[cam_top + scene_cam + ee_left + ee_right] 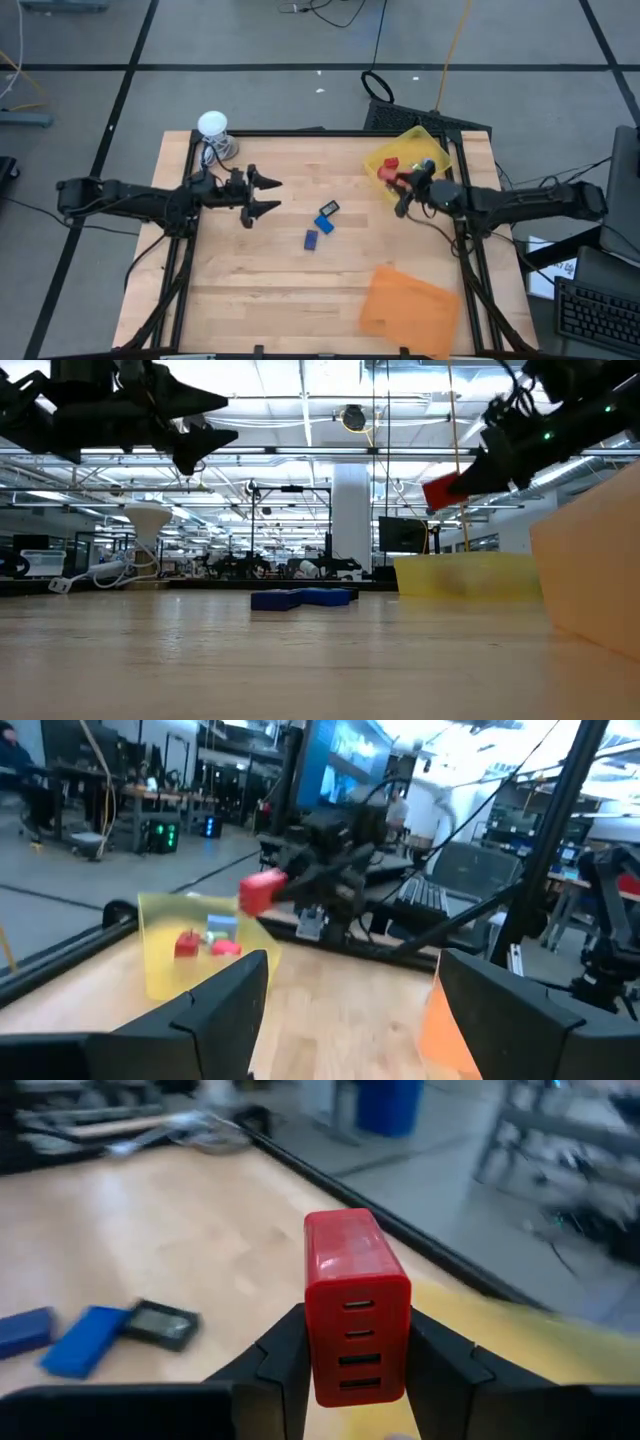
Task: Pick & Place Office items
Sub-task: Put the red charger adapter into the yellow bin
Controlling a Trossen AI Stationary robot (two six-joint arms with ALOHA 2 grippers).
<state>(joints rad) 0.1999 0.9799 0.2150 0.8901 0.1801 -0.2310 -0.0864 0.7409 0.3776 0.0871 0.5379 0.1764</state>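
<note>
My right gripper is shut on a red block with a row of ports, held high over the table by the near left corner of the yellow tray. The tray holds red and light blue pieces. On the wood at mid-table lie two blue pieces and a black one. My left gripper hovers open above the table's left part, pointing right, with nothing between its fingers. My right gripper pinches the red block by two opposite long sides between its two fingers, the port face toward the wrist. The fingers come roughly level from the table's right. The block is lifted clear of the table and tray.
An orange flat tray lies at the near right. A white funnel-shaped object with a cord stands at the far left corner. Bare wood stretches along the near left. A black frame borders the table.
</note>
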